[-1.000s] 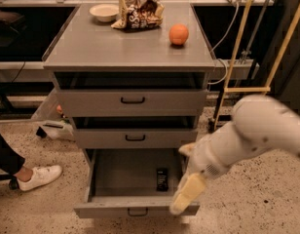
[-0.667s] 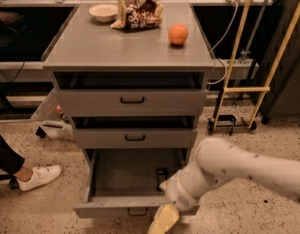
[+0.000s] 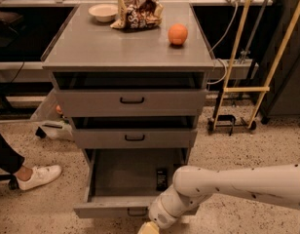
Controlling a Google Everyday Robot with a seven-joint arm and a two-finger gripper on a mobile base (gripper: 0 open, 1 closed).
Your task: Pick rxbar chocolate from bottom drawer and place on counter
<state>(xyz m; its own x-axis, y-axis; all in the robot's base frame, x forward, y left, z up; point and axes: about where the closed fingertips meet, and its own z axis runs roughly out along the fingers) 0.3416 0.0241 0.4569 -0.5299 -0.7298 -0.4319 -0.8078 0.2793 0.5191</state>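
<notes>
Shifted since the earlier views: the end effector (image 3: 149, 227) had dropped lower and leftward across the drawer front to the bottom edge of the view. The arm (image 3: 237, 184) had sunk with it, uncovering more of the drawer floor.

1. End effector: sat outside and below the front panel of the bottom drawer (image 3: 121, 174), mostly cut off by the frame edge. Whether it was wide, narrow or holding anything could not be told.
2. Rxbar chocolate (image 3: 161, 178): lay flat on the drawer floor, beyond the end effector and slightly to its right, near the drawer's right wall. It was apart from the end effector and seemingly ungrasped.
3. Bottom drawer: stood pulled open, directly beyond the end effector, with the bar as its only visible content.
4. Middle drawer (image 3: 134, 137) and top drawer (image 3: 132, 100): were stacked farther up from the end effector.
5. Surface (image 3: 125, 52): lay farthest from the end effector, well above it. It carried a bowl (image 3: 103, 11), a snack bag (image 3: 137, 14) and an orange (image 3: 178, 34), but no bar.

Status, as judged: access to the drawer was done. The grasp, the lift out and the placing on the surface all appeared to remain.
</notes>
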